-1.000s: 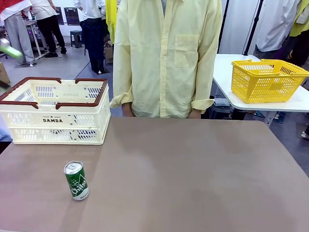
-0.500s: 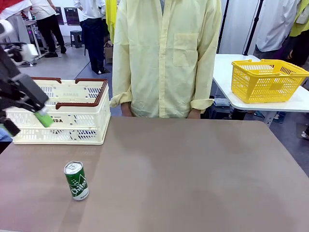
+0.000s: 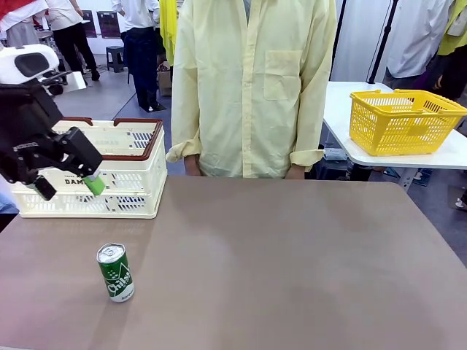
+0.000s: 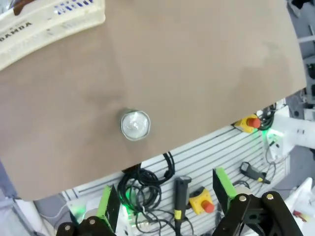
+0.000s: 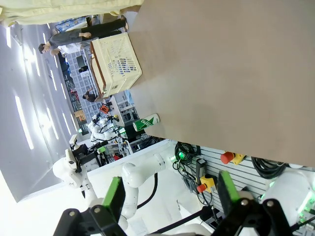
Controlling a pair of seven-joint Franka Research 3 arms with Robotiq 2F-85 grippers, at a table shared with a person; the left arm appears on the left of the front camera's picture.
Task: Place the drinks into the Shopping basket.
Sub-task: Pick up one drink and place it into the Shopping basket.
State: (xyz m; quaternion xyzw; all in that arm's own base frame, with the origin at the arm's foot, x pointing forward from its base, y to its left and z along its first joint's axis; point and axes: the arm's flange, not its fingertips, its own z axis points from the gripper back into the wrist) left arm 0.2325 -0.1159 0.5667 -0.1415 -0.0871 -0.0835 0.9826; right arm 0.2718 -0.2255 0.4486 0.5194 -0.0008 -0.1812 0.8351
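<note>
A: On the near left of the table [image 3: 292,248], nearer the camera than the Shopping basket [image 3: 131,182]: one drink can [image 3: 115,273], green with white lettering and a silver top, upright, touching nothing. Count of cans: one.

B: Anything cut off or hard to read?

A: The left wrist view takes the can from above, so just its silver top [image 4: 135,125] shows. In the right wrist view it is small and its lettering [image 5: 145,123] too small to read. In front of the basket hangs the left gripper [image 3: 69,187], covering part of the "DAMDA" print and the basket's left end; jaws spread, nothing between them, well apart from the can.

B: And the right gripper?

A: Right gripper [image 5: 170,196]: fingers apart, nothing held, above the near table edge, far from the basket.

B: Baskets, counted?

A: Shopping basket: one, cream with a red-brown rim, at the far left edge; its inside cannot be made out. Beyond it to the right, one person in a pale yellow shirt [image 3: 252,87], hands hidden behind the table edge. Farther right, one yellow mesh basket [image 3: 403,120] on a separate white table.
</note>
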